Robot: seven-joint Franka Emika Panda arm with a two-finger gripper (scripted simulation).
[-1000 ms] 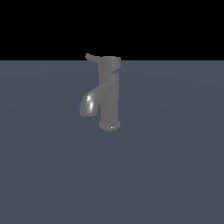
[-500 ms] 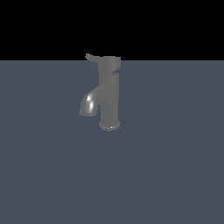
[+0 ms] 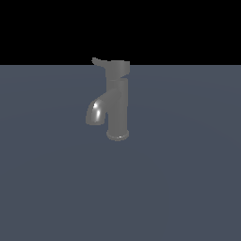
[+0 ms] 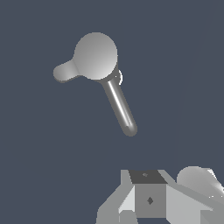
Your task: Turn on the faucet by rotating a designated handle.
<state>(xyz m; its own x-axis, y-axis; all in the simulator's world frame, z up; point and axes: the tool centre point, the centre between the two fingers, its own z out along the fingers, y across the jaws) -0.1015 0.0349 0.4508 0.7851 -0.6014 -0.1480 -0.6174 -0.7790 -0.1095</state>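
Nothing is sitting in your tool; I cannot tell its opening. Hovering well apart from the handle, you are risking striking the faucet spout instead.

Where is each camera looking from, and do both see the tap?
Exterior view: sits off the arm, looking level at the faucet from the side, handle on top; no robot part shows.
Wrist view: sits on the wrist, looking down onto the faucet from above; part of the gripper shows at the edge.
Shared: both see the faucet and the dark surface.
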